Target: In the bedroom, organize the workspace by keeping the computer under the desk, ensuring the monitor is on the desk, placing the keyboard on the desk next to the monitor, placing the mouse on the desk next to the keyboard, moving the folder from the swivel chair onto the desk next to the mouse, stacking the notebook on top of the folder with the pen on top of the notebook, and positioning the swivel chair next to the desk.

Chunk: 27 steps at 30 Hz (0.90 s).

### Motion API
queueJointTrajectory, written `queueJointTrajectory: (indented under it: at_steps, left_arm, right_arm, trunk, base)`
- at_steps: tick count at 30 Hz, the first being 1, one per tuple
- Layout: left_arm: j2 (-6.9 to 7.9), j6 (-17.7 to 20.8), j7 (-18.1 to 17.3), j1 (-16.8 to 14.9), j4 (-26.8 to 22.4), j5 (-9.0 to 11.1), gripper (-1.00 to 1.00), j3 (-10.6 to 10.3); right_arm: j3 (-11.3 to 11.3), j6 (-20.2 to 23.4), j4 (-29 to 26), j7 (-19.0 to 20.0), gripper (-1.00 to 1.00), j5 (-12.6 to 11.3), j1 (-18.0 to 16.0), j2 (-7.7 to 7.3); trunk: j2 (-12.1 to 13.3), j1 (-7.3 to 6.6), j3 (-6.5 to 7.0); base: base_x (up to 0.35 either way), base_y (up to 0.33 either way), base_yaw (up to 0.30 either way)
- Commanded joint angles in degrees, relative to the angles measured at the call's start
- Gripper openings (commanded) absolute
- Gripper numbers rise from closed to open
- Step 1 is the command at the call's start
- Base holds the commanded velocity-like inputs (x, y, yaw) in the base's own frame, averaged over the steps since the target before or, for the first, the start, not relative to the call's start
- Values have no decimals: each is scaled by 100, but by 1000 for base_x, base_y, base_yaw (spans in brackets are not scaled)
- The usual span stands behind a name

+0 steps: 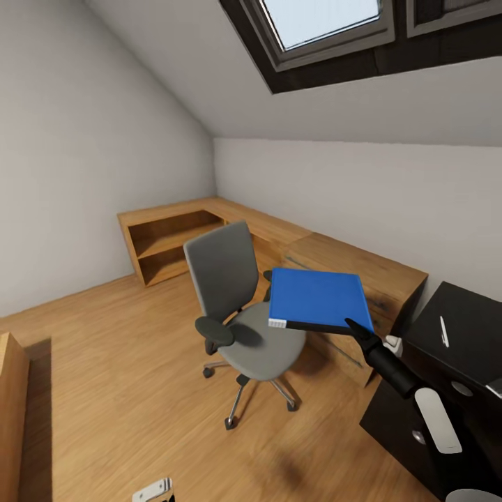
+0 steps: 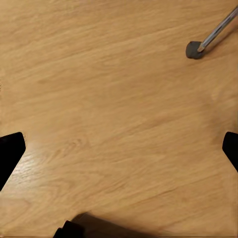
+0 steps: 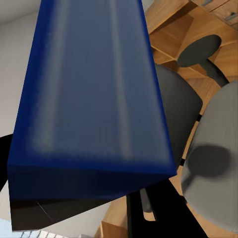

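The bright blue folder (image 1: 317,300) hangs in the air above the front of the swivel chair's (image 1: 240,307) grey seat, held level. My right gripper (image 1: 360,329) is shut on its near right corner. In the right wrist view the folder (image 3: 89,89) spans the picture, with a black finger (image 3: 148,213) under it and the chair seat (image 3: 213,158) behind. The black desk (image 1: 474,307) stands at the right, and the white pen (image 1: 443,331) lies on it. My left gripper (image 2: 119,148) is open over bare floor, low at the left.
A low light-wood shelf unit (image 1: 174,244) and dresser (image 1: 348,268) run along the far walls behind the chair. A wooden edge (image 1: 10,404) stands at the far left. A chair leg with its castor (image 2: 194,49) shows in the left wrist view. A skylight (image 1: 321,21) is overhead.
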Motion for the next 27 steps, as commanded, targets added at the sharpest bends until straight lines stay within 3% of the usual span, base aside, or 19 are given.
queueJointTrajectory:
  at_steps: [1, 10, 14, 27]
  left_arm:
    - [8, 19, 48, -11, -25, 8, 100, -47]
    - [90, -30, 61, -3, -25, 8, 100, -49]
    - [115, -36, 55, -2, -25, 8, 100, -49]
    - [115, -115, 76, 50, -26, 8, 100, -56]
  right_arm:
    - [-7, 52, 1, -7, -100, -49, -4, 3]
    - [1, 51, 6, 10, -100, -60, -4, 7]
    - [4, 50, 10, 2, -100, -60, -4, 13]
    - [8, 50, 0, -1, -100, -53, -4, 14]
  trunk:
    - [38, -22, 12]
    - [399, -220, 174]
    - [399, -220, 174]
    - [920, -506, 407]
  base:
    - [0, 0, 0]
    - [0, 0, 0]
    - [0, 0, 0]
    - [0, 0, 0]
